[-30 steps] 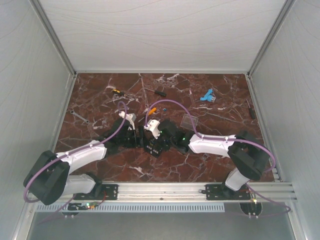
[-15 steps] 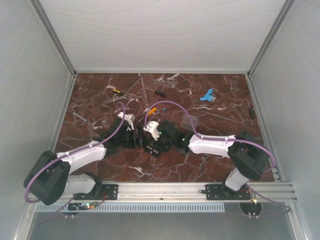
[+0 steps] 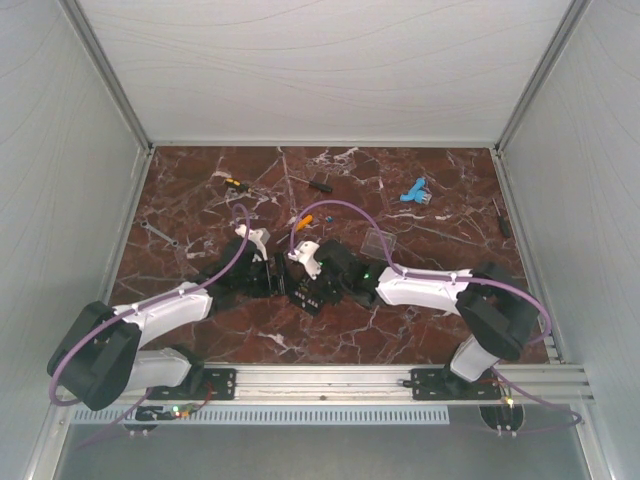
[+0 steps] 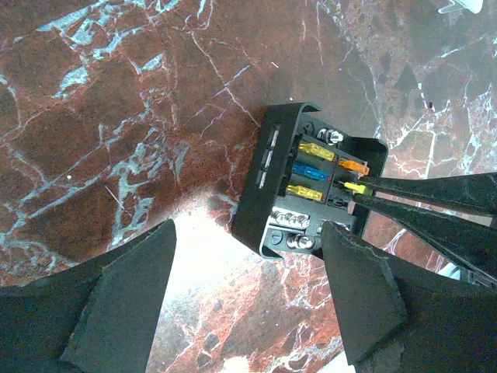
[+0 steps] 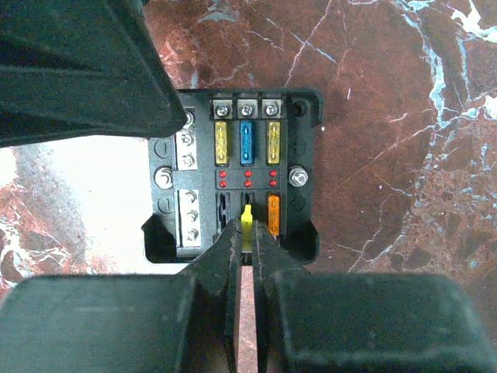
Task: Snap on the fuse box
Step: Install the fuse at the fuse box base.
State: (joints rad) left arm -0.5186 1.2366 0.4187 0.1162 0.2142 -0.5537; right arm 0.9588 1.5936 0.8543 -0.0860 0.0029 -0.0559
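Observation:
The fuse box [image 3: 308,291], black and open-topped, lies on the marble between my two grippers. In the right wrist view the fuse box [image 5: 233,167] holds yellow, blue and yellow fuses in its far row and an orange one in its near row. My right gripper [image 5: 247,231] is shut on a small yellow fuse [image 5: 247,217], held upright at the middle slot of the near row. My left gripper [image 4: 248,231] is open, its jaws standing wide at the corner of the fuse box [image 4: 299,175]. The clear lid [image 3: 377,242] lies behind the right arm.
A blue connector [image 3: 413,192], a small screwdriver [image 3: 320,184], a yellow-black tool [image 3: 232,183] and a wrench [image 3: 158,234] lie on the far part of the table. Another tool [image 3: 503,218] lies at the right edge. White walls enclose three sides.
My right gripper has edged slightly left over the fuse box with the yellow fuse in it. The left arm has barely moved.

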